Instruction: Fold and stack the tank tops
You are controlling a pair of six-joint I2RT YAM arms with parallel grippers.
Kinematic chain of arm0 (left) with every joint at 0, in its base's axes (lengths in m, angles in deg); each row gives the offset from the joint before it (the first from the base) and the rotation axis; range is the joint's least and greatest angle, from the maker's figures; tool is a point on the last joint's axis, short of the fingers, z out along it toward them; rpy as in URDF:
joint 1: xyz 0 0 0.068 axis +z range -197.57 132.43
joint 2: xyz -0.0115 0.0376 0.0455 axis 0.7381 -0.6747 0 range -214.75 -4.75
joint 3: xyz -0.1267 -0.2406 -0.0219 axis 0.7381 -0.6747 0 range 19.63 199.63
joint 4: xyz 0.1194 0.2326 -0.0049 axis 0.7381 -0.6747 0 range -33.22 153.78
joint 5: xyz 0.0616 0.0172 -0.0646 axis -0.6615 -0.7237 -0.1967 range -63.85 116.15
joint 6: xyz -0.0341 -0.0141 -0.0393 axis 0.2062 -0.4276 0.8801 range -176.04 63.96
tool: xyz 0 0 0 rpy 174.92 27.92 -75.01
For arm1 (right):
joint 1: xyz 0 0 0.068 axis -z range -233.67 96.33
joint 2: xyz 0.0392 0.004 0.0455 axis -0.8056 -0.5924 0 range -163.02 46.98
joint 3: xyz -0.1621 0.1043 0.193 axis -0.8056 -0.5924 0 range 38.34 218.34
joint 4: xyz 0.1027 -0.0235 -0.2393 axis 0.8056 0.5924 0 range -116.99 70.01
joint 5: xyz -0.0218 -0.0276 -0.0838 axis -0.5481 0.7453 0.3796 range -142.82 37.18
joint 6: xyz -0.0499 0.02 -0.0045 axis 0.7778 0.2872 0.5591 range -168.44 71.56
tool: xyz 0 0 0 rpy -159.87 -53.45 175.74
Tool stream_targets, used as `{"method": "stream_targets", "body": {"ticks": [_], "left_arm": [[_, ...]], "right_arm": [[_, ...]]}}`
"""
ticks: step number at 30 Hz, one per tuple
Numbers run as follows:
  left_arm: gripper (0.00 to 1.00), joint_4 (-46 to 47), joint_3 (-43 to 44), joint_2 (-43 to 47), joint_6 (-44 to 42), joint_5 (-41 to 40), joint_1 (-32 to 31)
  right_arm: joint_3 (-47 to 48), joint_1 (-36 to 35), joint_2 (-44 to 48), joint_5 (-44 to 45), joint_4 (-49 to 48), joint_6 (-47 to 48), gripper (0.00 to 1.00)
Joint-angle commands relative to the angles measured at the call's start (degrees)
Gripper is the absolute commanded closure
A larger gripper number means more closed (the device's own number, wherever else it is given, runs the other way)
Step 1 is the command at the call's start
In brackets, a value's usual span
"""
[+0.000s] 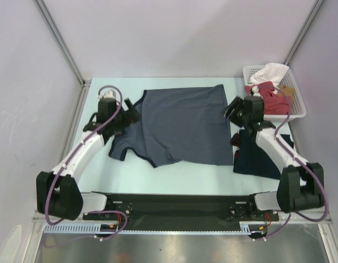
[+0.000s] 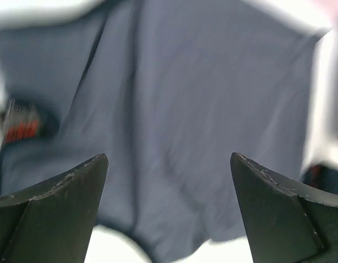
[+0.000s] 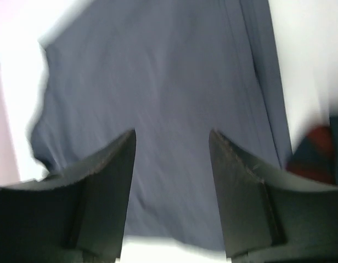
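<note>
The slate-blue tank top lies spread flat in the middle of the table, its straps toward the near left. My left gripper hovers at its left edge, jaws wide open over the cloth with nothing between them. At the top's right edge my right gripper also stands open above the blue cloth, holding nothing. The dark navy tank top lies folded at the near right, partly under the right arm; its reddish trim shows in the right wrist view.
A white basket stands at the back right corner, holding a red garment and a white garment. Frame posts and grey walls close in the table's sides and back.
</note>
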Motion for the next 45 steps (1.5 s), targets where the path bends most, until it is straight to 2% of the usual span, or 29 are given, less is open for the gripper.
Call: {"method": "stream_targets", "body": {"ticks": [1,6,11,15,19,24,28,32,35,39,42,45], "left_arm": [[0.02,-2.10,-10.33,4.83,1.14,-4.06,-0.05],[0.03,-0.62,-17.98,8.37,3.15,-4.15,0.31],[0.07,1.58,-20.80,7.32,4.30,-4.77,1.09],[0.10,4.30,-24.40,3.28,7.46,-2.32,7.67],[0.15,8.62,-26.35,-0.67,8.70,-0.29,10.33],[0.18,8.18,-23.19,-7.00,8.70,-1.43,16.02],[0.18,7.75,-19.60,-11.83,7.03,-1.69,21.04],[0.18,5.19,-15.28,-14.12,6.85,-8.00,23.94],[0.18,3.26,-10.98,-15.70,7.47,-10.47,24.74],[0.18,-6.55,-0.63,-17.90,8.34,-20.56,25.27],[0.13,-7.82,2.38,-15.55,6.78,-19.36,23.96],[0.04,-9.92,3.62,-11.60,4.06,-21.12,21.23]], "right_arm": [[-9.35,-3.27,7.77,9.84,5.42,-1.40,0.39],[-19.45,-3.89,16.40,11.61,6.57,-0.36,0.40],[-25.27,-4.07,23.25,11.26,7.71,-0.53,0.43],[-28.35,-4.94,25.99,11.51,9.12,-3.33,0.43],[-30.73,-5.47,27.57,12.31,9.91,-4.83,0.44],[-32.66,-5.82,28.02,12.49,9.21,-5.71,0.49],[-32.57,-6.18,27.93,13.37,10.52,-5.89,0.50],[-32.66,-7.23,28.28,16.44,13.77,-9.31,0.50],[-33.36,-8.63,28.02,17.06,13.61,-11.78,0.50],[-33.19,-10.47,26.35,17.15,13.51,-13.10,0.51],[-33.45,-12.15,25.56,16.97,13.08,-14.32,0.51],[-33.54,-15.05,24.94,17.76,12.90,-16.43,0.52]]}}
